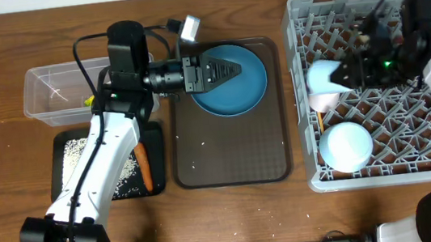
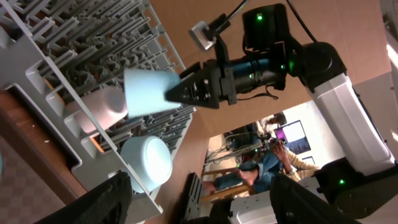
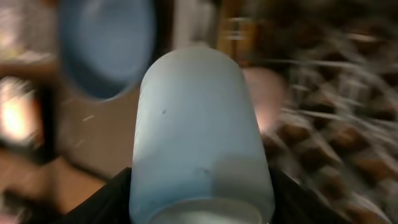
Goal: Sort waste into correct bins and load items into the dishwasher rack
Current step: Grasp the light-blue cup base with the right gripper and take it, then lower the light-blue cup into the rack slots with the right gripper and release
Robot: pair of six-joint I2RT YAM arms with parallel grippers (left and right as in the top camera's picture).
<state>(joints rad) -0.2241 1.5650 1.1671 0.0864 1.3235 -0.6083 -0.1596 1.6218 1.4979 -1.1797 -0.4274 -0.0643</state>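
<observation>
Right pincer (image 2: 176,93) clamped on blue cup (image 3: 199,124), hovering over left edge of rack (image 1: 384,173). We lower cup between pegs (image 1: 326,19), clear of pink cup (image 1: 323,102), release gently. Left pincer (image 1: 234,68) wide, empty, left of rack.

We take this for a robotics lab or research office, not a home kitchen: two white-and-black robot arms (image 1: 99,167) with green status lights (image 2: 259,17) stand at a plain wooden table (image 1: 234,216), and a grey dishwasher rack (image 1: 384,173) sits straight on the tabletop. Beyond the table, the left wrist view shows a seated person (image 2: 273,163) facing lit monitors (image 2: 292,133) in an open workroom
</observation>
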